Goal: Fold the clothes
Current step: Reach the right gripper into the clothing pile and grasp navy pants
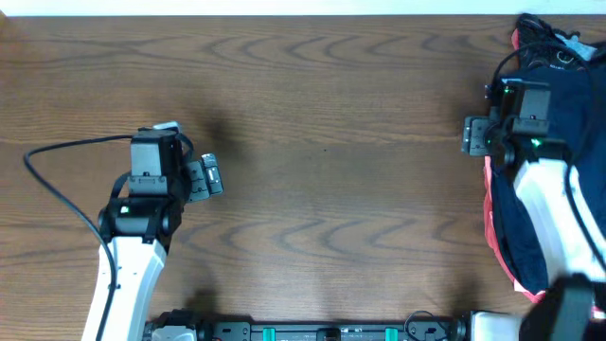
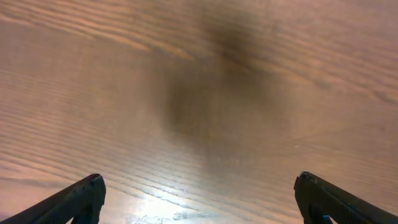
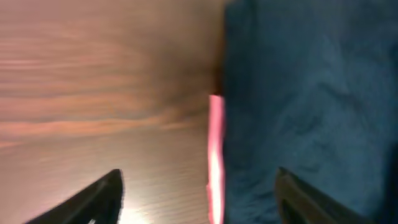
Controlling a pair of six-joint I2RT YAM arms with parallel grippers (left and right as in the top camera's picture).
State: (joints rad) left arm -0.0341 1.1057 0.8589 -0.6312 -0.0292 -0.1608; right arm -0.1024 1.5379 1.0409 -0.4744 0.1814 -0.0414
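Note:
A pile of dark navy-blue clothes (image 1: 579, 123) lies at the table's right edge, with a pink-red piece (image 1: 491, 223) showing along its left side and a black piece (image 1: 542, 47) at the top. My right gripper (image 1: 473, 135) is open and hovers over the pile's left edge. In the right wrist view its fingers (image 3: 199, 190) straddle the pink-red edge (image 3: 216, 149) and the navy cloth (image 3: 305, 93), holding nothing. My left gripper (image 1: 210, 176) is open and empty over bare wood, far from the clothes. The left wrist view shows its fingers (image 2: 199, 193) above wood only.
The wooden table (image 1: 322, 152) spans the view. A black cable (image 1: 66, 152) loops left of the left arm. The arm bases and a rail (image 1: 331, 332) line the front edge. The right arm (image 1: 554, 227) lies over part of the pile.

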